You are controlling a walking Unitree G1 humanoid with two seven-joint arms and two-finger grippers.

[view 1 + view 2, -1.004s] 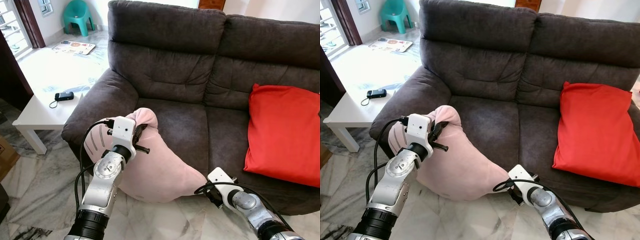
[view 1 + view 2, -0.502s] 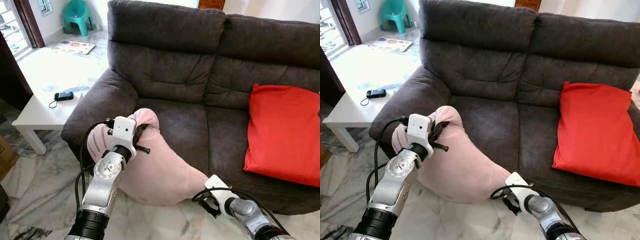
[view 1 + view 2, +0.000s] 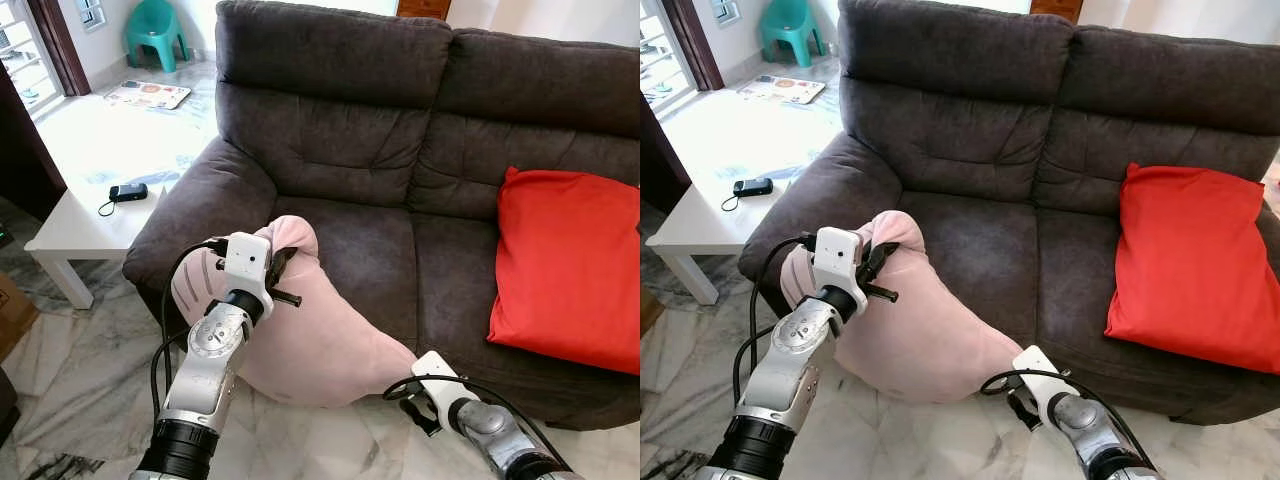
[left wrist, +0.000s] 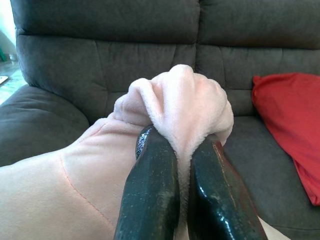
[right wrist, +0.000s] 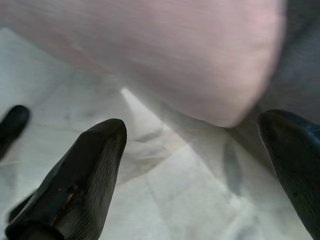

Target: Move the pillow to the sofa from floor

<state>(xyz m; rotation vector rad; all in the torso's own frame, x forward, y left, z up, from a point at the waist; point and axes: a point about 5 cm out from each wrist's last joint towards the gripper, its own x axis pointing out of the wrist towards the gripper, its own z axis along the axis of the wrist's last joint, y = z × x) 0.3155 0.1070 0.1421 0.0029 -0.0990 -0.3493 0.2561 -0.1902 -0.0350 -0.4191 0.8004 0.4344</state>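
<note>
Pillow: the soft pale pink fleece pillow (image 3: pixel 300 320) leans against the front edge of the left seat cushion, its upper corner raised by the left gripper, its lower corner hanging just above the floor.
Left gripper: the left gripper (image 4: pixel 182 165) has its fingers (image 4: pixel 150 200) pinched tight on the pillow's bunched upper corner.
Right gripper: the right gripper (image 5: pixel 195 165) sits low near the pillow's lower corner, fingers (image 5: pixel 75 180) spread wide, holding nothing.
Sofa: the dark grey fabric sofa (image 3: pixel 380 130) carries a square red cushion (image 3: pixel 565 265) on its right seat.
Floor: the pale marble floor (image 3: pixel 90 370) lies beneath.
Bench: a white low bench (image 3: pixel 100 180), left of the sofa, holds a small black device (image 3: pixel 128 192).
</note>
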